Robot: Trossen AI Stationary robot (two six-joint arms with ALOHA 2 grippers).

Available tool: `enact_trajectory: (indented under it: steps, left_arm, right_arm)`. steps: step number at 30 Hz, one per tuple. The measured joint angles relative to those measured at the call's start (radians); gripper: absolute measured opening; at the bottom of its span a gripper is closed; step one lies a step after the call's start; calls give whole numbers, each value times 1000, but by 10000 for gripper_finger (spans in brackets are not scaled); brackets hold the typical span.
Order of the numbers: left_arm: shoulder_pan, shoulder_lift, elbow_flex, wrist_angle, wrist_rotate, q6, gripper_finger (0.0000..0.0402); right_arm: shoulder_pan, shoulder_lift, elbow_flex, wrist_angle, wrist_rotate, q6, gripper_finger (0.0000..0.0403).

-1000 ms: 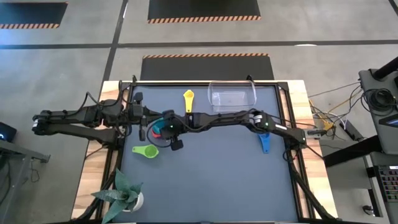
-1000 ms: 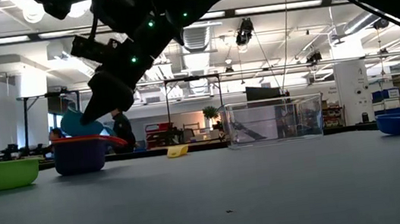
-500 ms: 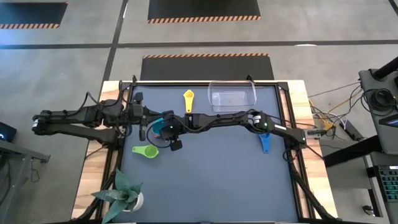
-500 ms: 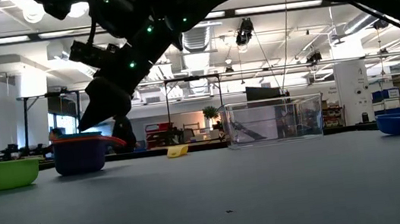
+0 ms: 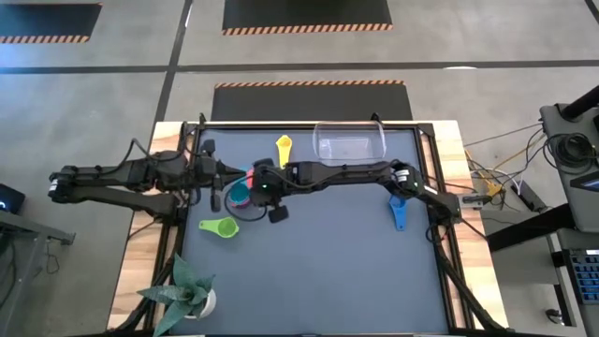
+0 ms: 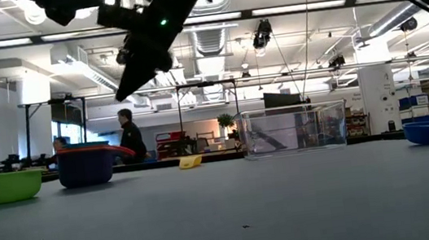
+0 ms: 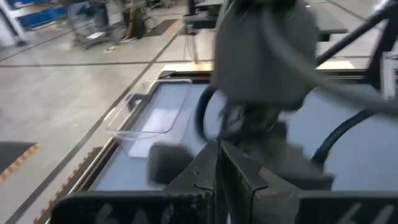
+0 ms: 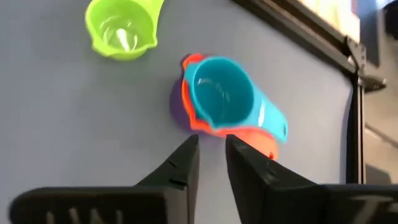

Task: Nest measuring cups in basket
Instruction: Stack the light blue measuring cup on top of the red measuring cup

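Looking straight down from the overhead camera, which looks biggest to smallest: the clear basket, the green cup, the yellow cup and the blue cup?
1. Clear basket, clearly the largest.
2. Green cup and blue cup: look about alike, so unranked; the arm partly covers the blue one.
3. Yellow cup, the smallest.

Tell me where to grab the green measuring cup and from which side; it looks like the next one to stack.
Grip the green measuring cup by its short flat handle, which points toward the table's left edge in the high view. It stands upright and open on the mat, clear of the cyan-topped stack, so coming straight down with the fingers across the handle seems safest; the round bowl would likely slip.
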Motion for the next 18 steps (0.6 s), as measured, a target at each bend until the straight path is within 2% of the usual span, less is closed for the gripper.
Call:
enact_trajectory:
  steps: [6, 12, 18]
  left_arm:
    - [1, 33, 0, -59, -157, -50, 0]
    - [26, 99, 7, -105, -175, -86, 0]
    - [68, 166, 33, -196, -217, -161, 0]
  right_arm:
    - [1, -51, -1, -153, 4, 38, 12]
    - [1, -61, -26, -257, 17, 115, 9]
    - [11, -73, -155, -236, 17, 152, 8]
